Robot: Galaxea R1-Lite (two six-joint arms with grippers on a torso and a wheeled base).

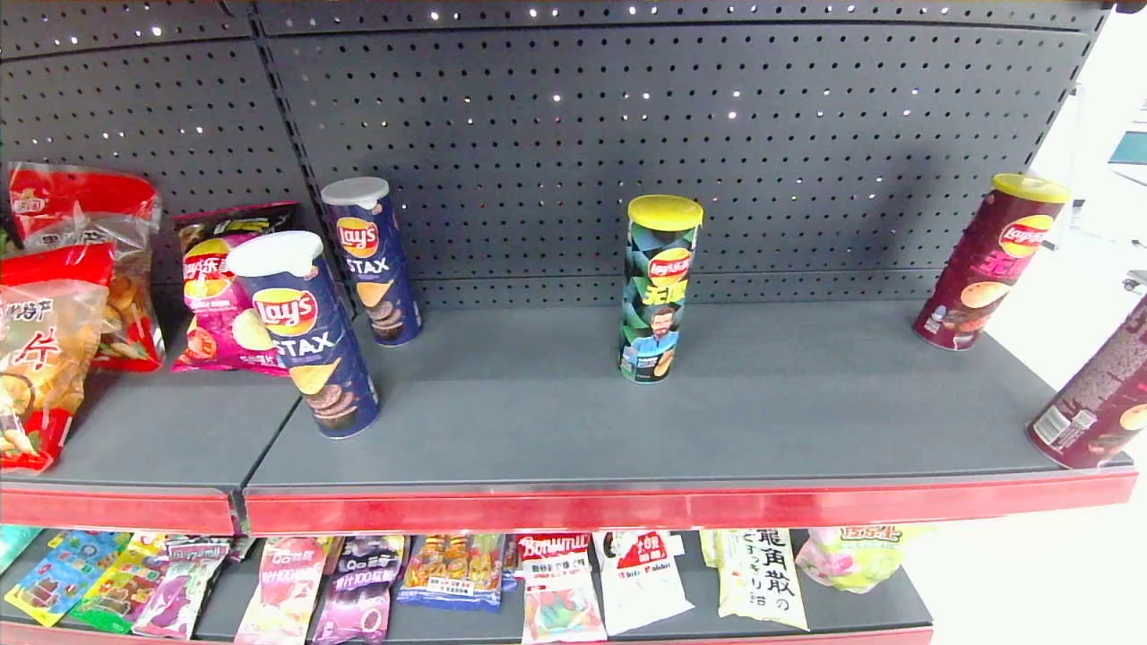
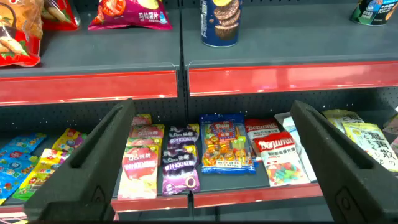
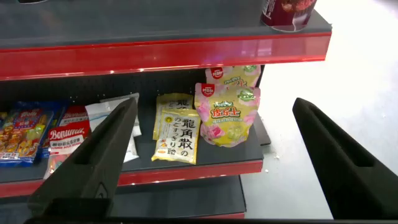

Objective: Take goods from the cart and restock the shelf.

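Observation:
The grey upper shelf [image 1: 681,421] with a red front lip carries several crisp tubes. Two blue tubes [image 1: 305,331] [image 1: 372,260] stand at its left, a teal tube with a yellow lid [image 1: 659,291] in the middle, and a maroon tube [image 1: 990,264] at the back right. Another maroon tube [image 1: 1098,403] sits at the front right corner. My left gripper [image 2: 205,186] hangs open and empty in front of the lower shelf, below the front blue tube [image 2: 219,22]. My right gripper [image 3: 208,180] is also open and empty, below the corner maroon tube [image 3: 287,12].
Snack bags [image 1: 63,305] and a pink crisp bag [image 1: 219,287] crowd the upper shelf's left section. The lower shelf [image 2: 249,196] holds a row of flat sweet packets [image 2: 227,143], with a yellow packet [image 3: 179,127] and a green-pink pouch [image 3: 229,106] near its right end. White floor lies beyond.

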